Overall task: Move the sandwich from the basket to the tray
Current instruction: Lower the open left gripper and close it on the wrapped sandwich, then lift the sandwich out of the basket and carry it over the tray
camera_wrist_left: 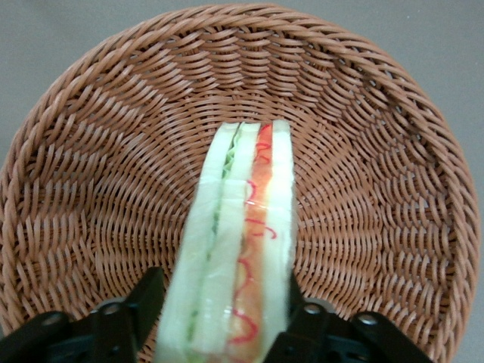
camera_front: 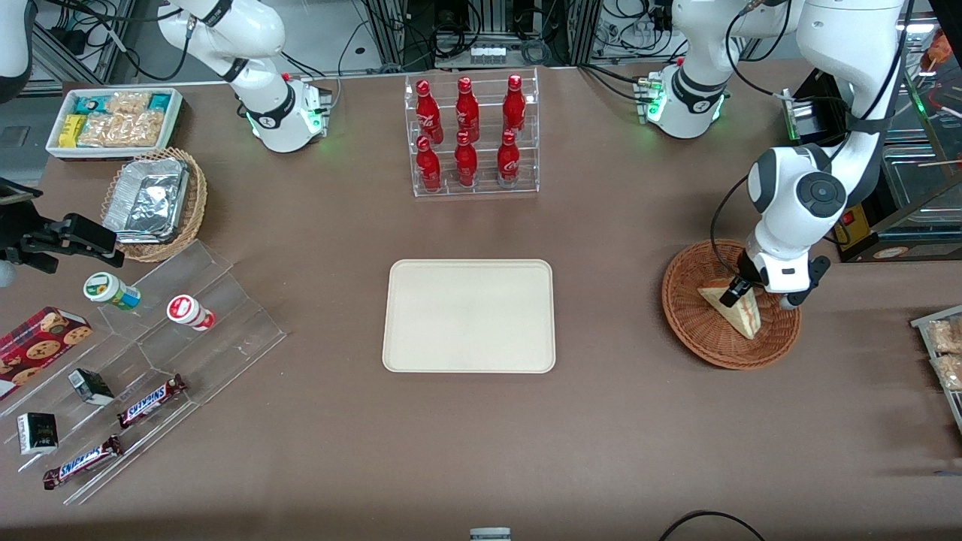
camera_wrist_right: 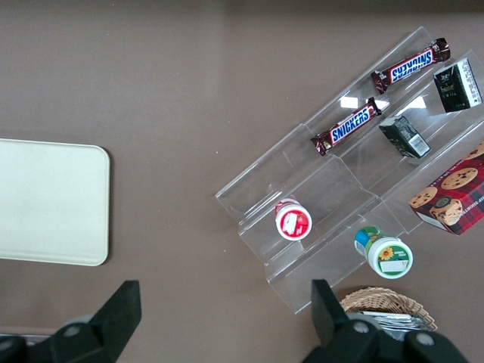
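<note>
The sandwich (camera_front: pixel 742 312) (camera_wrist_left: pixel 242 249) stands on edge inside the reddish-brown basket (camera_front: pixel 695 334) (camera_wrist_left: pixel 113 151) toward the working arm's end of the table, its cut edge with red and green filling facing up. My left gripper (camera_front: pixel 742 294) (camera_wrist_left: pixel 223 302) reaches down into the basket from above. Its two black fingers press against the bread on both flat sides, so it is shut on the sandwich. I cannot tell whether the sandwich still touches the basket floor. The cream tray (camera_front: pixel 470 315) (camera_wrist_right: pixel 45 200) lies bare at mid-table, beside the basket.
A clear rack of red bottles (camera_front: pixel 472 135) stands farther from the front camera than the tray. Toward the parked arm's end are a stepped acrylic stand with snacks (camera_front: pixel 150 361), a tan basket of foil containers (camera_front: pixel 154 203) and a white snack bin (camera_front: pixel 113 120). Snack packets (camera_front: pixel 943 353) lie near the basket.
</note>
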You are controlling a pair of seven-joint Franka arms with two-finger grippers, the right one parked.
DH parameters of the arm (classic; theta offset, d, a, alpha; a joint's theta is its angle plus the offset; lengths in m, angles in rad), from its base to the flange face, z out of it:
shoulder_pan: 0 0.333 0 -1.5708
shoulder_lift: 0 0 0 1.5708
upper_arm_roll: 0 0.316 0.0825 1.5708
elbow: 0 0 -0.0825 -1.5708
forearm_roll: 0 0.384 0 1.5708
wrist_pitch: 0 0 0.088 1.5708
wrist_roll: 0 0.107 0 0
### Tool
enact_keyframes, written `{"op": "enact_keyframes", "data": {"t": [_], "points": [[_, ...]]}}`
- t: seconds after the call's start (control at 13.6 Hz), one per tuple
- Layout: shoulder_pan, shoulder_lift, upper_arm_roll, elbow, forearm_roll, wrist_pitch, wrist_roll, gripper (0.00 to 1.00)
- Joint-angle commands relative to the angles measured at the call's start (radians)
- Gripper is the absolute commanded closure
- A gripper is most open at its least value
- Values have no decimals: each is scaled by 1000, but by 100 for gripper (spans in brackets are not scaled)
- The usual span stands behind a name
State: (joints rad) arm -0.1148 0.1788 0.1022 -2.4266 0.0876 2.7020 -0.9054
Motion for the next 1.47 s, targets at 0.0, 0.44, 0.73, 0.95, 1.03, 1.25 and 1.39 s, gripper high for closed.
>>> {"op": "enact_keyframes", "data": {"t": [0.0, 0.44, 0.73, 0.95, 1.03, 1.25, 1.39], "points": [[-9, -25, -9, 17, 0, -4, -41, 93], [-149, -120, -16, 320, 4, -573, -30, 94], [-308, -117, -18, 541, 4, -780, -23, 93], [-458, -111, -18, 587, 6, -788, -23, 93], [-511, -102, -18, 598, 9, -782, -21, 93], [-632, -12, -16, 668, 14, -768, -16, 92], [-698, 83, -18, 721, 39, -733, -18, 92]]}}
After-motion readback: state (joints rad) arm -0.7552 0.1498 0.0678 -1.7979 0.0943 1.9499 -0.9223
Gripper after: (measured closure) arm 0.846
